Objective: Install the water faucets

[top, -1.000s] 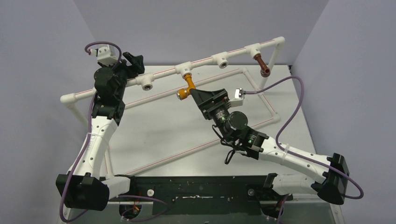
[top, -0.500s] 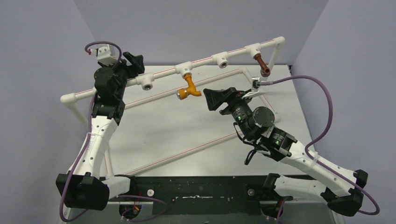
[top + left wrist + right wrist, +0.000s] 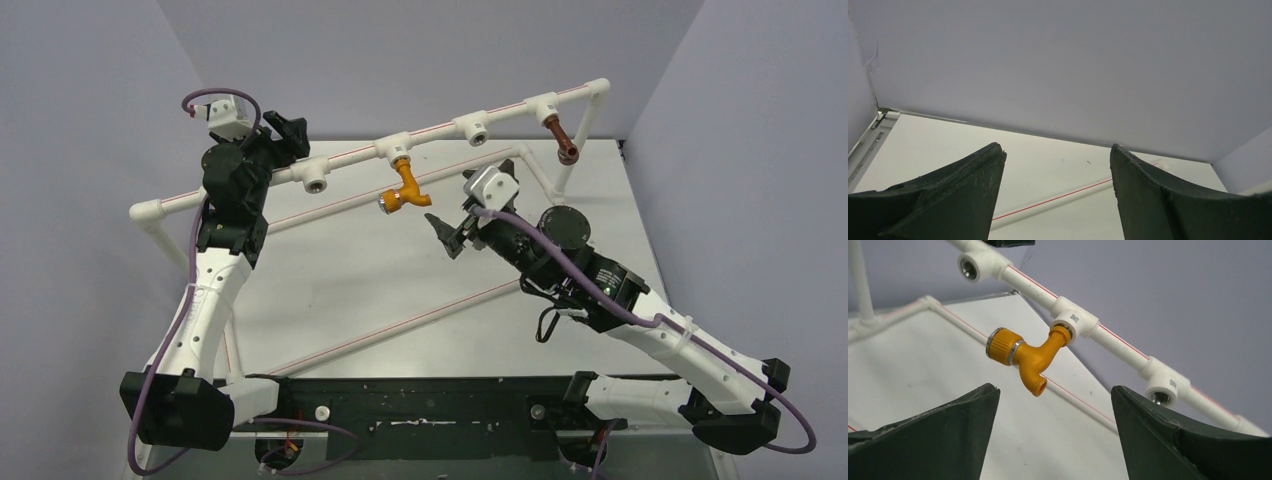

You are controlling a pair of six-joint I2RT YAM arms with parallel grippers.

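The orange-yellow faucet (image 3: pixel 404 187) hangs from a white tee (image 3: pixel 398 148) in the middle of the raised pipe, its silver-ringed end pointing left. In the right wrist view it (image 3: pixel 1028 352) is ahead of and above the jaws. My right gripper (image 3: pixel 447 234) is open and empty, a short way to the right of that faucet and not touching it; it (image 3: pixel 1055 400) shows wide-open jaws. The reddish-brown faucet (image 3: pixel 562 138) hangs from the tee at the pipe's right end. My left gripper (image 3: pixel 288 131) is open and empty by the pipe's left part, and its own view (image 3: pixel 1055 152) shows nothing between the jaws.
The raised white pipe (image 3: pixel 350 160) crosses the back of the table on posts. It has empty tee sockets at the left (image 3: pixel 316 184) and right of middle (image 3: pixel 474 130). Low white pipes with red lines (image 3: pixel 400 320) lie on the table. Grey walls stand close on three sides.
My right gripper was at the orange-yellow faucet a second ago. It has drawn back to the right and rolled its wrist over. The faucet stays in its tee. The left arm has not moved.
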